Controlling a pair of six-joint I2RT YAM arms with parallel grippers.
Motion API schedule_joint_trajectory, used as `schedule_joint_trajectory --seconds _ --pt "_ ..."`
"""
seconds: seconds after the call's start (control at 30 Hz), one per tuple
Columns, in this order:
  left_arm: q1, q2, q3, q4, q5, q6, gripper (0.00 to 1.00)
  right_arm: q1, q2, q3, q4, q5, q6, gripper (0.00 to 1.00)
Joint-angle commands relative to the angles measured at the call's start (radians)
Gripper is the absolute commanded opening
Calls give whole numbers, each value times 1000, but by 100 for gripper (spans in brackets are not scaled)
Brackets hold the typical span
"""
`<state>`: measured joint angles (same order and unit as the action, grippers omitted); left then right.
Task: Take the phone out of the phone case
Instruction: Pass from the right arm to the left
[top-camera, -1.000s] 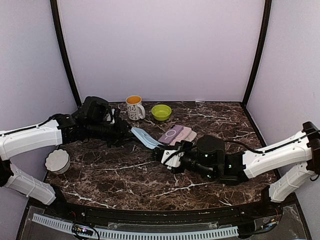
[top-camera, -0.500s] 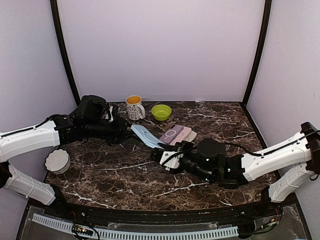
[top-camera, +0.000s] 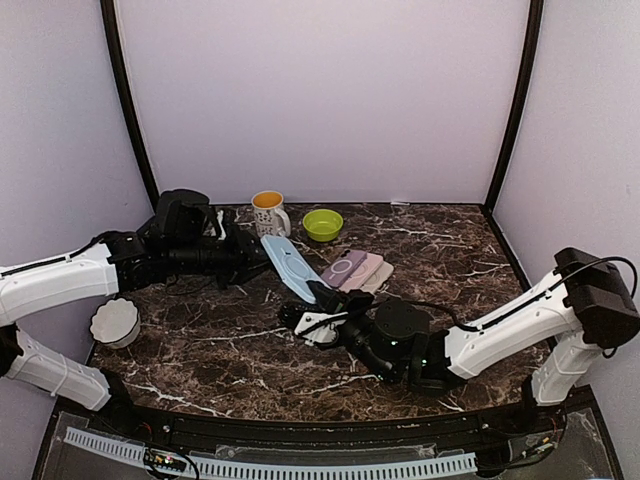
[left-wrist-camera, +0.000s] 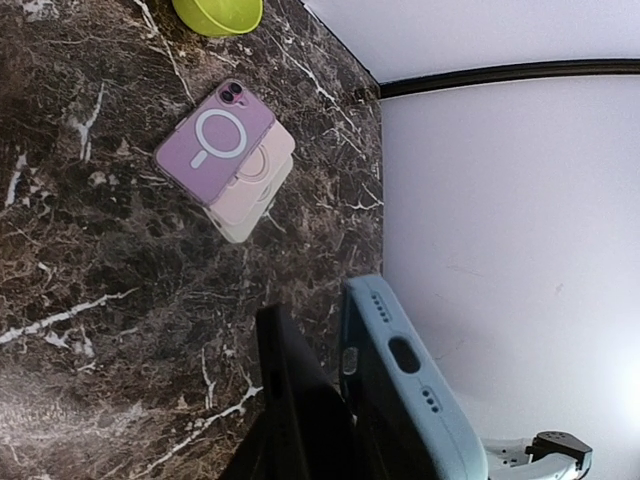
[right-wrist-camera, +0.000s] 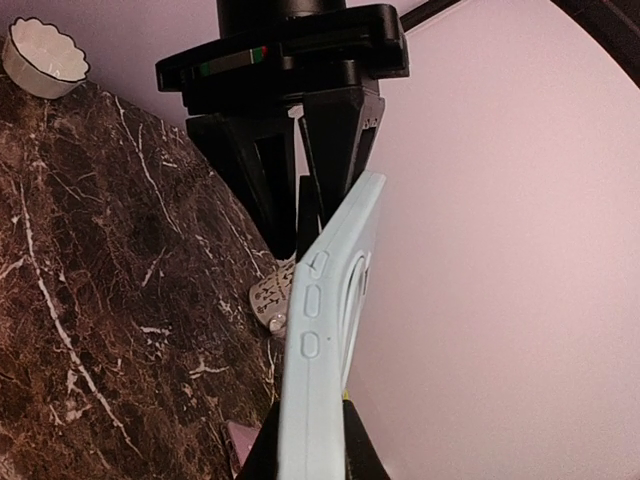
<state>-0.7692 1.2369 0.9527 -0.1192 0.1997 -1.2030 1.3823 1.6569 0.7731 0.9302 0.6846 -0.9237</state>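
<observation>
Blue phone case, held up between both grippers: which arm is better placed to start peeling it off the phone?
Probably the left: the left gripper is closing on the top end of the blue phone case, free to bend it back, while the right gripper is shut on the lower end as an anchor.

Mug (top-camera: 268, 214) far, bowl (top-camera: 322, 223) to its right; phone stack (top-camera: 352, 270) nearer, phone case (top-camera: 288, 263) held up clear of it.

Lt-blue phone case (top-camera: 288, 264) raised off table (top-camera: 200, 340), slanted, edge-on, back-left to front-right.
</observation>
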Motion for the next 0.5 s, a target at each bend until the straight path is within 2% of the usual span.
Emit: schedule_joint_trajectory --seconds 0.0,0.47 --pt "-27 -56 -32 86 80 -53 26 3 10 61 196 73 -47 0" --pt "-27 -53 -25 137 81 -80 17 20 37 38 268 14 -131 0"
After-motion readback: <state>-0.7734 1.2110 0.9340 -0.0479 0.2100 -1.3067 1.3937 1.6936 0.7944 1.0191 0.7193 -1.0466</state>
